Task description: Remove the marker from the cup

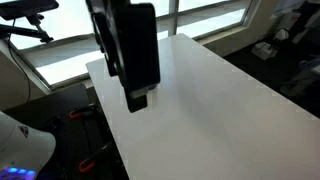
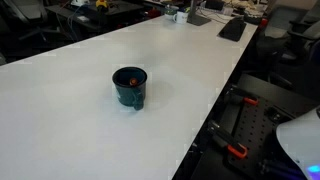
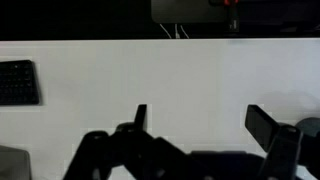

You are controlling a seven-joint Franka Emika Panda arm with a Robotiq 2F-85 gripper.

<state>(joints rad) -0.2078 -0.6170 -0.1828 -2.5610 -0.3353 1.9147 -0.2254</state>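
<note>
The cup [image 2: 130, 88] is a small dark mug standing upright near the middle of the white table [image 2: 60, 110]. The marker [image 2: 128, 77] shows only as a reddish tip inside the cup's mouth. In an exterior view my gripper [image 1: 137, 100] hangs as a dark block above the table and close to the camera; neither cup nor marker shows there. In the wrist view my gripper [image 3: 200, 125] is open and empty over bare white table. A dark shape at the right edge of that view [image 3: 310, 126] may be the cup; I cannot tell.
A black keyboard [image 2: 232, 28] lies at the far end of the table, and a keyboard also shows in the wrist view [image 3: 18, 82]. Desk clutter [image 2: 185, 14] and chairs stand beyond. The table's edge [image 2: 205, 120] drops to the robot's stand and floor.
</note>
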